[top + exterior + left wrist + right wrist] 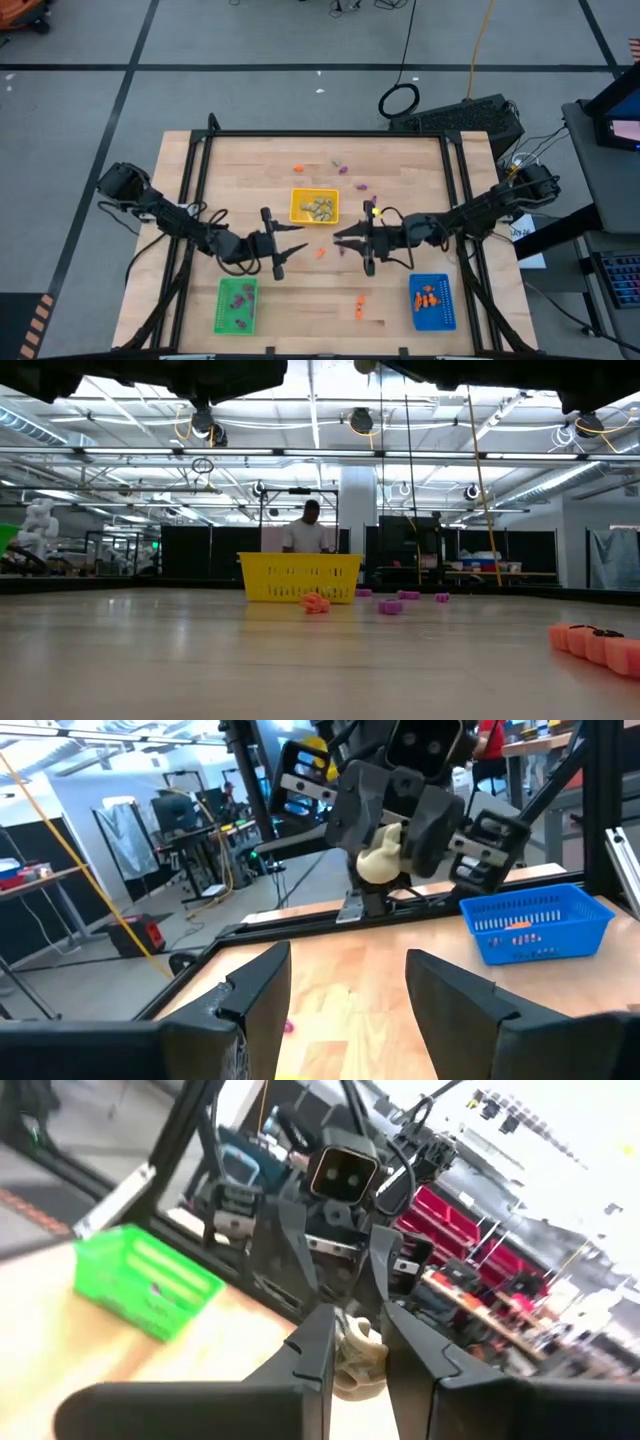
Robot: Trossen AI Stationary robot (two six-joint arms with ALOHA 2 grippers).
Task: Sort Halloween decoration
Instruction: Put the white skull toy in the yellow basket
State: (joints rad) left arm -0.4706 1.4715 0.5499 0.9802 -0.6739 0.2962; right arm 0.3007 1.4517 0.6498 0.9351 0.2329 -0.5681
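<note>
My right gripper [338,240] hangs above the table's middle, shut on a pale beige trinket [357,1352]; the same trinket [380,855] shows in the left wrist view. My left gripper [303,236] faces it from the left, open and holding nothing, its fingers [262,995] level. A yellow tray [314,206] holds pale pieces, a green tray [237,305] purple ones, a blue tray [432,301] orange ones. Loose orange trinkets [320,252] and purple trinkets [342,168] lie on the wood. My right gripper pinches the pale trinket [352,1342] between its two fingers. The fingers lie about level and point toward the table's left. The trinket is lifted clear of the table, and part of it bulges out from between the fingers [440,825].
A black frame [325,134] rims the table. More loose pieces lie at the far middle [298,167] and near the front [358,306]. In the low view an orange piece [315,603] lies before the yellow tray [300,577]. A person [305,532] stands beyond the table.
</note>
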